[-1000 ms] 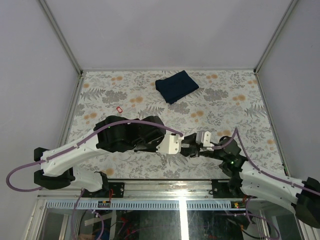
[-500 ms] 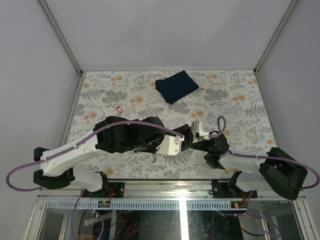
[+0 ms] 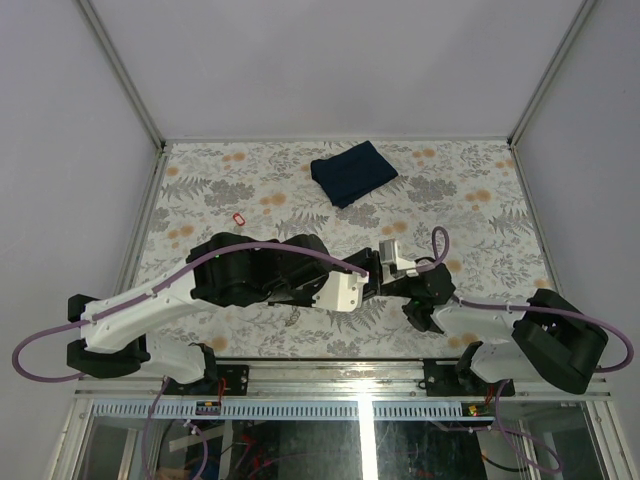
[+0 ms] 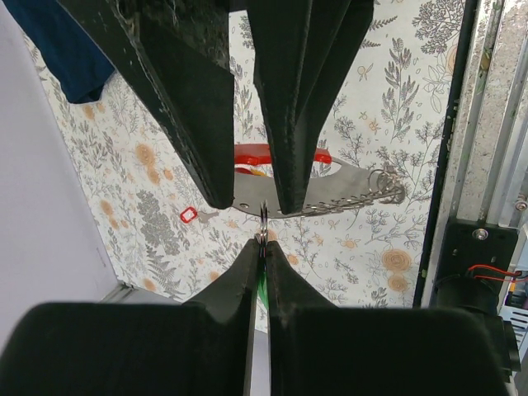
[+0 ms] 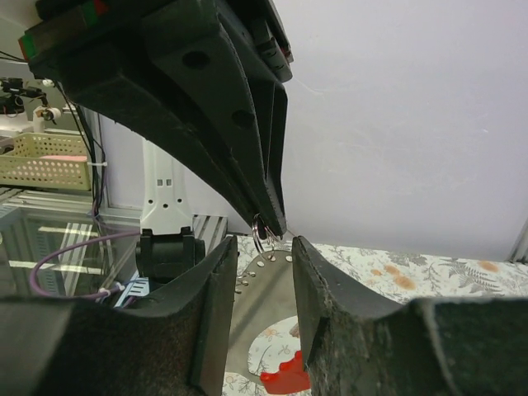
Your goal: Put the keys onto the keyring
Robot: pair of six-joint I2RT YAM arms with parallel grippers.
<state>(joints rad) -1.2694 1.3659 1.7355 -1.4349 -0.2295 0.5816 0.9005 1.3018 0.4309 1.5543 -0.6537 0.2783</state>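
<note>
**Keyring held at the meeting point of both grippers, over the near half of the table point(image 3: 470, 200).**

Your left gripper point(image 4: 262, 243) is pinched tight on the thin wire at one end of the keyring point(image 4: 346, 194). A green sliver point(image 4: 260, 285) shows between its fingers, too little of it to name. From that wire the keyring's grey strip and its red tag point(image 4: 250, 154) run off between the fingers of your right gripper point(image 5: 264, 247). That gripper stands partly apart, one finger on each side of the strip; you cannot tell whether either finger touches it. Farther out, well apart to the left, a small loose tag point(image 3: 237, 219) lies on the table. Farthest back lies the folded blue cloth point(image 3: 352, 172).
</note>
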